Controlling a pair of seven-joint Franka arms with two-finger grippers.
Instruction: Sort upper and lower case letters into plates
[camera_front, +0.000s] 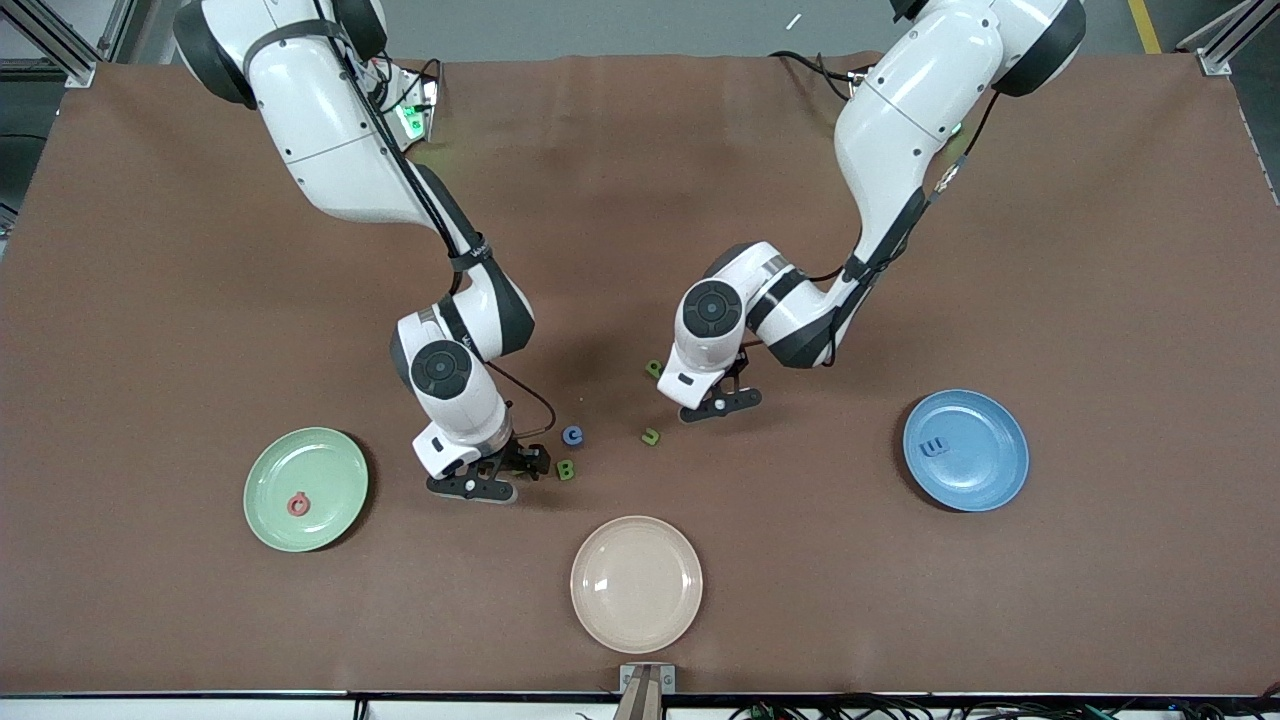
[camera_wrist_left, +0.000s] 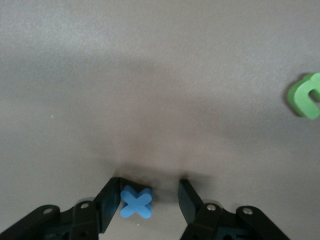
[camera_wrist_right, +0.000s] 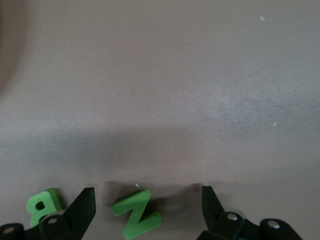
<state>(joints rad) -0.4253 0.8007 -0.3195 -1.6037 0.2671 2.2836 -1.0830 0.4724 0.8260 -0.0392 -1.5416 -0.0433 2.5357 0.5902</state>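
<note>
Front view, table centre as the dial's hub. At 8 o'clock we see the mint green plate (camera_front: 262, 470), a red letter (camera_front: 298, 505) lying at 7 o'clock on its face. At 7 o'clock the right gripper (camera_front: 497, 478) is down at the table. In its wrist view the fingers (camera_wrist_right: 85, 207) are spread wide, with the green N (camera_wrist_right: 136, 214) flat on the cloth between them and touched by neither. The green B (camera_front: 566, 469) lies just outside one finger, at the gripper's 3 o'clock, and the blue c (camera_front: 572, 435) is at the B's 12 o'clock. The cream plate (camera_front: 636, 620) sits at 6 o'clock. Near the hub lie a small green letter (camera_front: 651, 436) and an upper green letter (camera_front: 653, 369). The left gripper (camera_front: 718, 405) is low beside them. Its jaws are unclamped around the blue X (camera_wrist_left: 136, 202), one finger (camera_wrist_left: 111, 200) touching it and the other apart. At 4 o'clock the blue plate (camera_front: 985, 480) carries a blue E (camera_front: 934, 447) at its 9 o'clock.
</note>
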